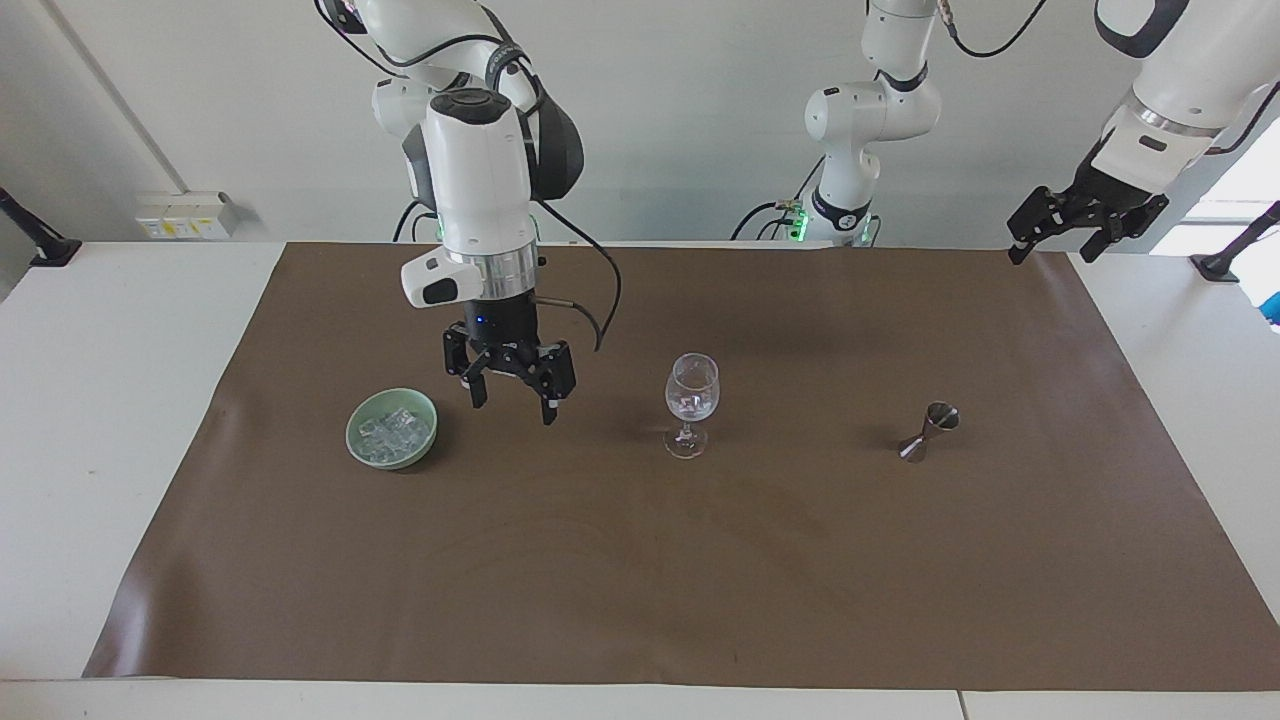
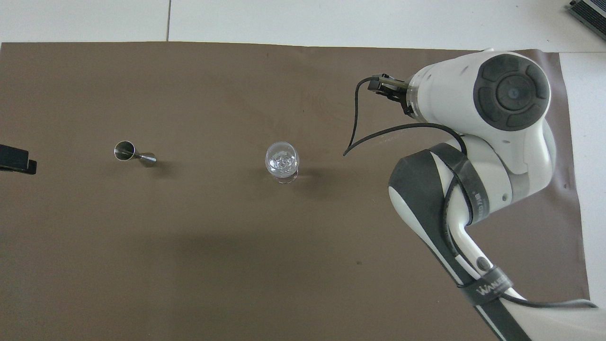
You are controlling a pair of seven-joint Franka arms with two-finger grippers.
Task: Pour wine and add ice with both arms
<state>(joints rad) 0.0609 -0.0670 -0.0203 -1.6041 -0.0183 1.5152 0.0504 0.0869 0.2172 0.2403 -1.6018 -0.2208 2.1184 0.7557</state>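
Note:
A clear wine glass (image 1: 691, 400) (image 2: 282, 161) stands mid-mat with a few pieces of ice in its bowl. More ice (image 1: 394, 430) is heaped in a pale green bowl (image 1: 358, 440) toward the right arm's end; the right arm hides that bowl in the overhead view. My right gripper (image 1: 513, 406) hangs open and empty above the mat between bowl and glass, closer to the bowl. My left gripper (image 1: 1050, 255) waits open and raised over the mat's corner at the left arm's end. The wine is out of view.
A small steel jigger (image 1: 930, 430) (image 2: 135, 155) stands on the brown mat (image 1: 640, 580) toward the left arm's end, about level with the glass. White tabletop borders the mat on three sides.

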